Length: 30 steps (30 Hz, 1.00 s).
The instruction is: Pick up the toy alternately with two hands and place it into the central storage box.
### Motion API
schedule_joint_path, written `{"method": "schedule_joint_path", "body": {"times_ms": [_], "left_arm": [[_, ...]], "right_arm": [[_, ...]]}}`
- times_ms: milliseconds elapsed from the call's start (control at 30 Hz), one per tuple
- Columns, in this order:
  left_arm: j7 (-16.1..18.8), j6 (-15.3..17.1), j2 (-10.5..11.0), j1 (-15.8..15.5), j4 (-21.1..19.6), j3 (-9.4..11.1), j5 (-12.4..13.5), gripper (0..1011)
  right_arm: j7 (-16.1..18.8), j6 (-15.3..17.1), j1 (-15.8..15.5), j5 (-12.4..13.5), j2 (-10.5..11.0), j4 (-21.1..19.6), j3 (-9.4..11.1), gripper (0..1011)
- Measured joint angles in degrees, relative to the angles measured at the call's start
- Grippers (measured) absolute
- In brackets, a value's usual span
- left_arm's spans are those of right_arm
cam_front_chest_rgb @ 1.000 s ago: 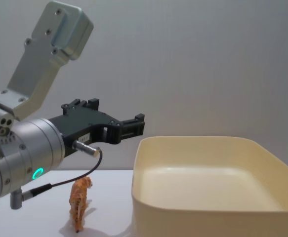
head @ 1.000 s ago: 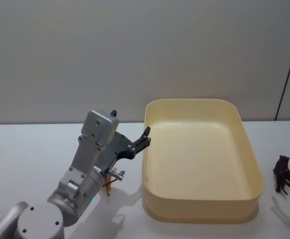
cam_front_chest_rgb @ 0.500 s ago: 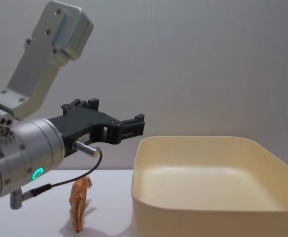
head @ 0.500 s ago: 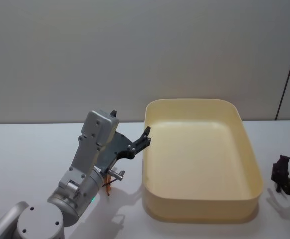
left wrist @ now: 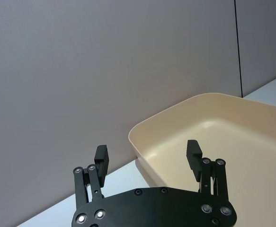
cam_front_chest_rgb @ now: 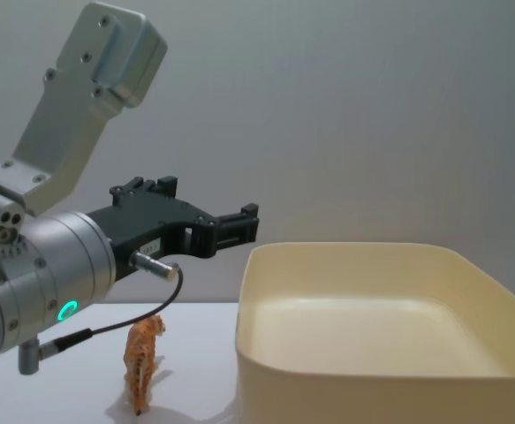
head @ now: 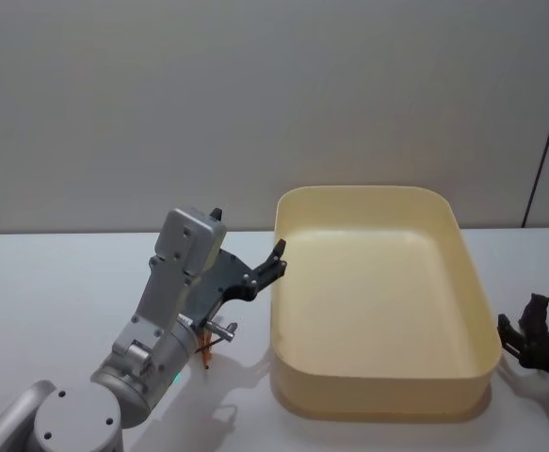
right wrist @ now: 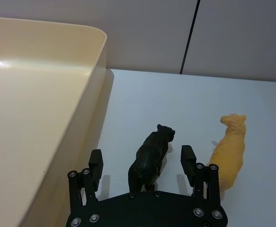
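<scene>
Right wrist view: black toy animal (right wrist: 149,158) is straddled by the empty, wide-open right gripper (right wrist: 141,154); its flanks should be gripped squarely. Left gripper (left wrist: 147,150) is parked open left of the storage box (head: 378,193).

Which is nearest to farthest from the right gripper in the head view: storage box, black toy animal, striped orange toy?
1. Black toy animal, between the open fingers.
2. Storage box, just to its left.
3. Striped orange toy, far across on the left side.
</scene>
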Motion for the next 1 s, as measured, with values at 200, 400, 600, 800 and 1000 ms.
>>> {"method": "schedule_joint_path", "body": {"times_ms": [200, 400, 600, 800, 1000], "left_arm": [[0.0, 0.0, 0.0, 0.0, 0.0, 0.0, 0.0, 1001], [0.0, 0.0, 0.0, 0.0, 0.0, 0.0, 0.0, 1002], [0.0, 0.0, 0.0, 0.0, 0.0, 0.0, 0.0, 1001], [0.0, 0.0, 0.0, 0.0, 0.0, 0.0, 0.0, 1001], [0.0, 0.0, 0.0, 0.0, 0.0, 0.0, 0.0, 1001]], "right_arm": [[0.1, 1.1, 1.8, -1.2, -1.3, 2.6, -0.6, 1001], [0.3, 1.7, 3.1, -2.4, -2.3, 4.6, -1.0, 922], [0.4, 2.0, 3.8, -3.1, -3.0, 5.8, -1.3, 763], [0.4, 2.2, 4.3, -3.5, -3.3, 6.5, -1.4, 572], [0.5, 2.3, 4.6, -3.7, -3.5, 6.9, -1.5, 390]]}}
